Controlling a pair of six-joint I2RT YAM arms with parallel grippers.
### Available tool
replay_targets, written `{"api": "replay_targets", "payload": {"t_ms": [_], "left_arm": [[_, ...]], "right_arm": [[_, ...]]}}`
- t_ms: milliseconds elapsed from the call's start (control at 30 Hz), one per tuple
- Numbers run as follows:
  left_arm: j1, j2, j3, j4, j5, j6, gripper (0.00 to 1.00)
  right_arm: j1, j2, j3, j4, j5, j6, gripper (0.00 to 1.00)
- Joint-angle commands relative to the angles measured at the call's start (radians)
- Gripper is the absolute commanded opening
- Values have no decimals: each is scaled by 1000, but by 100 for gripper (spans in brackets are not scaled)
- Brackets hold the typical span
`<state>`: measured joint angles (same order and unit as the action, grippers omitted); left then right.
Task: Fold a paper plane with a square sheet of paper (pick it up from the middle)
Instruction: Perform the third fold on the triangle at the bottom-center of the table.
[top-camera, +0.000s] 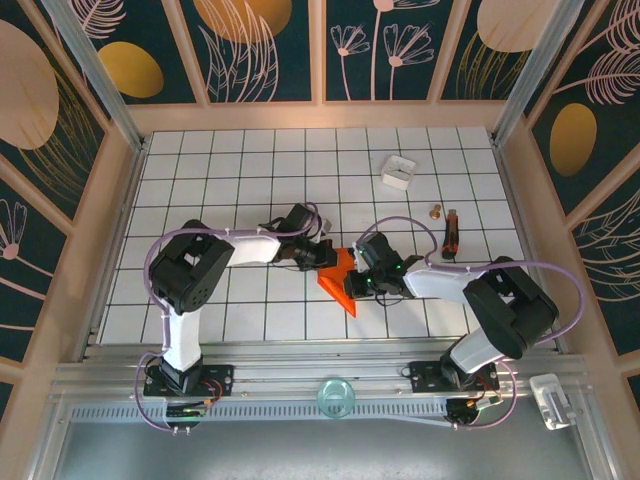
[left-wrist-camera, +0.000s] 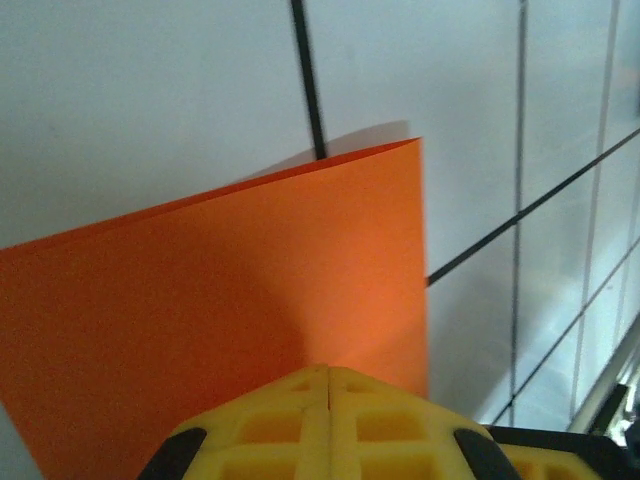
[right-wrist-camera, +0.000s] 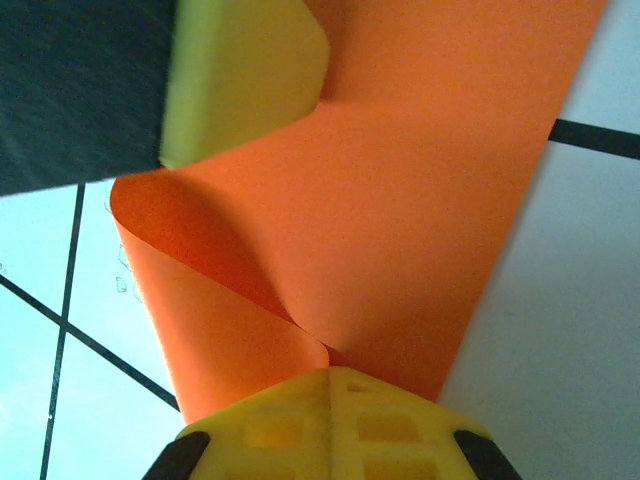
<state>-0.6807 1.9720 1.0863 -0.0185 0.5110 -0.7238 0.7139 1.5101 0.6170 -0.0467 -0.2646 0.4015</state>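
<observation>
Ok so here's what I've got on my screens. Closest to me is the metal rail with both arm bases on it, one round glass thing between them and one white block at its right end. Past that is the white tiled table, boxed in by wooden walls on the left, the right and the far side. Both arms reach inward and meet around the middle of the table. That's where the one sheet of paper is, bright orange, folded over with a crisp top edge, and it reads as a pointed wedge from above. The left gripper has its yellow fingers pressed together on the sheet. The right gripper is clamped on it too, and the paper curls up out of that pinch. The two grippers sit just beside each other, so it's tight in there. There are plenty of bare tiles on the left and along the far rows. Further out on the right I count one red-and-black tool, one small brass bit near it, and one white box beyond those.
</observation>
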Motion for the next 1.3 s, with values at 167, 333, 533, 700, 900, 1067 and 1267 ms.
{"api": "replay_targets", "payload": {"t_ms": [167,333,533,700,900,1067,1267], "left_arm": [[-5,48,15,-77,-3,76,0],[-4,67,20,-86,-2,93,0],[-5,74,23,-86,1,98,0],[-5,76,24,-86,3,98,0],[-5,78,23,-87,3,98,0],[-4,79,28,-92,1,101,0],[-5,76,31,-96,-1,103,0]], "right_arm": [[-4,-28,32,-50,-12,-6,0],[-5,-14,47,-58,-17,-16,0],[-4,-1,58,-63,-12,-28,0],[-4,9,50,-60,-10,-30,0],[-4,10,23,-43,-5,-23,0],[-6,26,10,-39,14,-24,0],[-5,40,13,-39,21,-25,0]]}}
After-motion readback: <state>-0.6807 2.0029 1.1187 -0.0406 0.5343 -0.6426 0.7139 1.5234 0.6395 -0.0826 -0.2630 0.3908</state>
